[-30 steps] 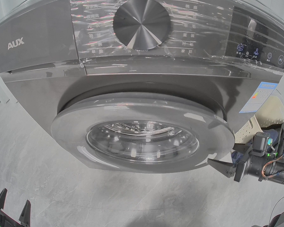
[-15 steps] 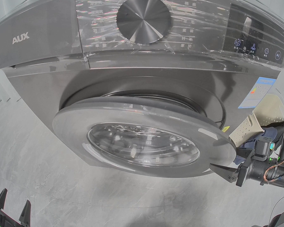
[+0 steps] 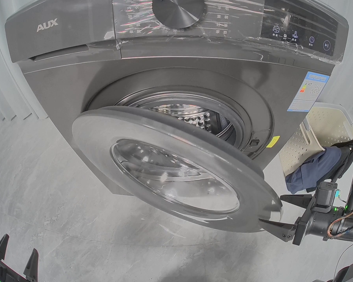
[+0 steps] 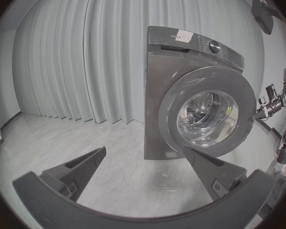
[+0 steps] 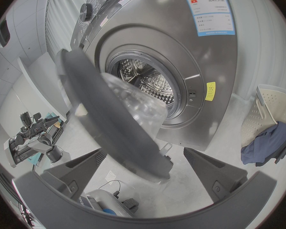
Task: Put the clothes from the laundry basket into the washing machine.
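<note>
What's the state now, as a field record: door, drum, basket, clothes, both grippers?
door: partly open, free edge at right gripper
drum: visible part holds no clothes
laundry basket: on floor, right of washing machine
clothes: dark garments draped over basket rim
right gripper: open, fingers either side of door edge
left gripper: open, low, apart from machine

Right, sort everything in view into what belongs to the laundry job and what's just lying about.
Job: washing machine, its open door, drum, laundry basket, blue garment draped over the basket rim, right pincer at the door's edge.
Lying about: curtain, energy label, yellow sticker.
</note>
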Tool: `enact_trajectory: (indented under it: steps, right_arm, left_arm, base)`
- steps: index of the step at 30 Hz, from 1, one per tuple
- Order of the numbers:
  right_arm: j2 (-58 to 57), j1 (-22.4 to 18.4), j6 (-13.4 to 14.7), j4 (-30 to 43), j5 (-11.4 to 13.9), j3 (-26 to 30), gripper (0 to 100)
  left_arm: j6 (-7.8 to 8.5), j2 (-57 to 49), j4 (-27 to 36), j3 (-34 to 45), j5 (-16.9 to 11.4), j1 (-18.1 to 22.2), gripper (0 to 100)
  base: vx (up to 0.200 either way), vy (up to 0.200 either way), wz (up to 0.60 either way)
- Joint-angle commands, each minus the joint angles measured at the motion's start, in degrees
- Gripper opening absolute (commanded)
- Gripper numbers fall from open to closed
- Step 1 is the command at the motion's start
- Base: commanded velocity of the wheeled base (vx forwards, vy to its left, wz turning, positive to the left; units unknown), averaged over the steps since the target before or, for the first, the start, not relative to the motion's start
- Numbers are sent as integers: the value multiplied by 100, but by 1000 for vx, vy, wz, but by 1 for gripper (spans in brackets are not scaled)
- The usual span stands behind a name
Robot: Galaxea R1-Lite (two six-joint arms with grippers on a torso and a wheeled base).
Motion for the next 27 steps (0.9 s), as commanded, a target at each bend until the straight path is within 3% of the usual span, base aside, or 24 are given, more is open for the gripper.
enact_trajectory:
  steps: [1, 9, 14, 16, 27]
  right_arm:
    - [32, -53, 3, -9, -8, -70, 100]
    - [436, 123, 21, -114, 54, -202, 100]
    - [585, 387, 47, -361, 89, -184, 100]
    - [577, 527, 118, -405, 221, -131, 100]
    - [673, 483, 153, -405, 194, -237, 100]
  left_arm:
    - [1, -66, -1, 92, -8, -2, 100]
    - [1, -66, -1, 92, 1, -2, 100]
    - [1, -66, -1, 92, 1, 7, 100]
    - [-8, -66, -1, 92, -8, -2, 100]
    - [-8, -66, -1, 92, -8, -2, 100]
  base:
    - [0, 0, 0]
    - [-150, 0, 0]
    - [0, 0, 0]
    - [0, 0, 0]
    - [0, 0, 0]
